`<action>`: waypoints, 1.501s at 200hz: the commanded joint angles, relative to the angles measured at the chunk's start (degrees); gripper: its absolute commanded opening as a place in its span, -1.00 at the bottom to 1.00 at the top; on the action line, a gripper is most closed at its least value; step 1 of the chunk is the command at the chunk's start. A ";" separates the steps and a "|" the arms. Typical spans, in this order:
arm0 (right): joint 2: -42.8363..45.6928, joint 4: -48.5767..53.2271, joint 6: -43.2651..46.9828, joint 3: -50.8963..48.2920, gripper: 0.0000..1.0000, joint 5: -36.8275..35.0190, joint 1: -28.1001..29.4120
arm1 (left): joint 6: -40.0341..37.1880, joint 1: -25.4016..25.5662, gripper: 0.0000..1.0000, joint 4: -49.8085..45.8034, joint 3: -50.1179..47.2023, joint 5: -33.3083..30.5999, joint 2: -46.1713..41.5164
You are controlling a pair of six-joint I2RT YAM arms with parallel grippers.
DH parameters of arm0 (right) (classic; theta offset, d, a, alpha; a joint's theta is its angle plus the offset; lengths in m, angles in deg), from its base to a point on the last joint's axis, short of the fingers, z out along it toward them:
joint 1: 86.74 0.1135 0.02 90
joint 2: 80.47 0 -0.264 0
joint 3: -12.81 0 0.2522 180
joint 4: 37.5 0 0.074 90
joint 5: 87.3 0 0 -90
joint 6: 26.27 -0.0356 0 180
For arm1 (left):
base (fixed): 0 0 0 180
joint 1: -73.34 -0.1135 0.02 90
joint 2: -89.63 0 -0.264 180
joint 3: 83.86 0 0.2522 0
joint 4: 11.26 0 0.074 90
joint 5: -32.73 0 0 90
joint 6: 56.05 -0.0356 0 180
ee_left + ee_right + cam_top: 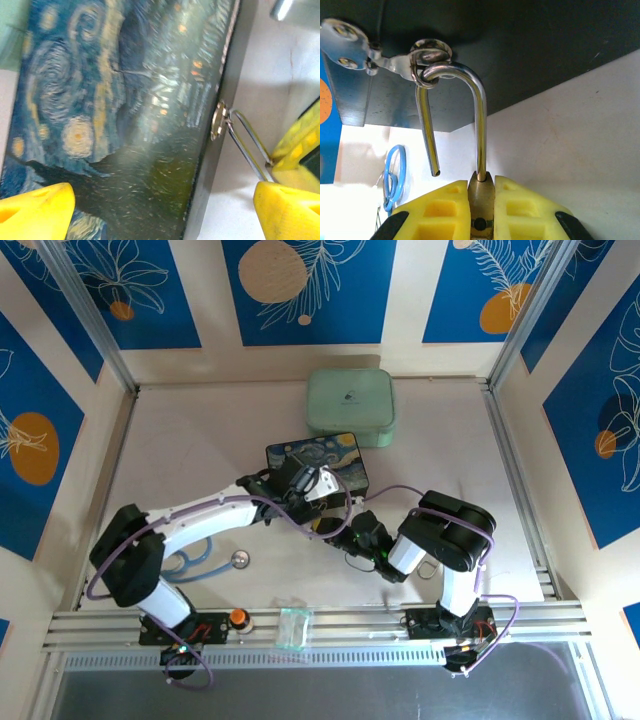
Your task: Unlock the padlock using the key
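Brass padlock (480, 192) body is clenched in your right gripper's (481, 207) jaws. Its steel shackle (479, 115) is hooked through the hasp (427, 55) of the painted tin box (125, 100), one leg free. Jaws of your left gripper (162, 212) are spread wide over the box lid.

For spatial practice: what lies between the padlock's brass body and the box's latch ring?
The silver shackle, hooked through the ring, in the right wrist view.

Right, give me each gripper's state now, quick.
Left gripper: open, holding nothing.
Right gripper: shut on the padlock.
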 commanded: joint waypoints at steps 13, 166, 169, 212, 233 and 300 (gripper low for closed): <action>-1.42 6.92 -2.96 -2.79 -1.00 -1.23 -0.30 | -5.19 0.09 0.73 -5.21 2.85 -2.51 3.81; -3.53 7.67 -18.02 1.96 -1.00 -18.11 3.65 | -8.92 0.27 -0.02 -6.22 -0.03 -1.78 9.30; -3.49 8.10 -18.28 2.21 -1.00 -18.37 3.63 | -9.00 0.27 -0.02 -6.44 -0.10 -1.60 9.42; -11.66 -5.79 -20.23 3.04 -1.00 -20.50 1.20 | -11.03 0.40 -0.03 -5.60 -1.88 0.93 10.14; -14.90 -8.53 -22.00 4.34 -1.00 -19.61 -0.15 | -11.58 0.36 -0.04 -4.98 -2.83 1.16 10.22; -12.37 -7.78 -20.67 2.98 -1.00 -19.57 -1.70 | -12.03 0.44 -0.05 -4.11 -5.92 0.65 9.65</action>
